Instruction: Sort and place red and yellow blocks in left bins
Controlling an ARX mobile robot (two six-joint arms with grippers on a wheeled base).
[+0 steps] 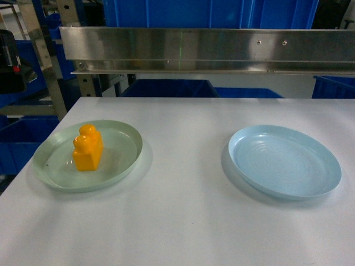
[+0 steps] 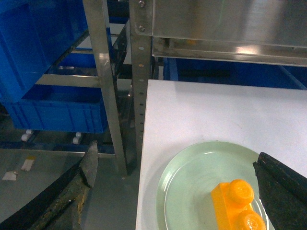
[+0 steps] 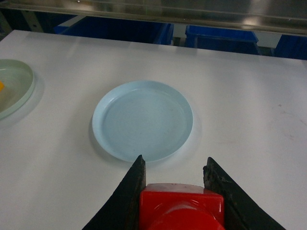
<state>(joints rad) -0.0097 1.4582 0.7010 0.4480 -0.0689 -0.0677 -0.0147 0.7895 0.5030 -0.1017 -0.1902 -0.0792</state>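
The orange-yellow block with two studs stands in the pale green plate on the table's left. In the left wrist view the same block lies low in that plate. My left gripper is open wide above the plate's left rim, with one finger out past the table edge. The red block sits clamped between my right gripper's fingers, held above the table just short of the light blue plate. Only part of my left gripper shows in the head view.
The light blue plate on the right holds nothing. A steel shelf rail runs across the back of the table. Blue crates and a perforated metal upright stand off the table's left edge.
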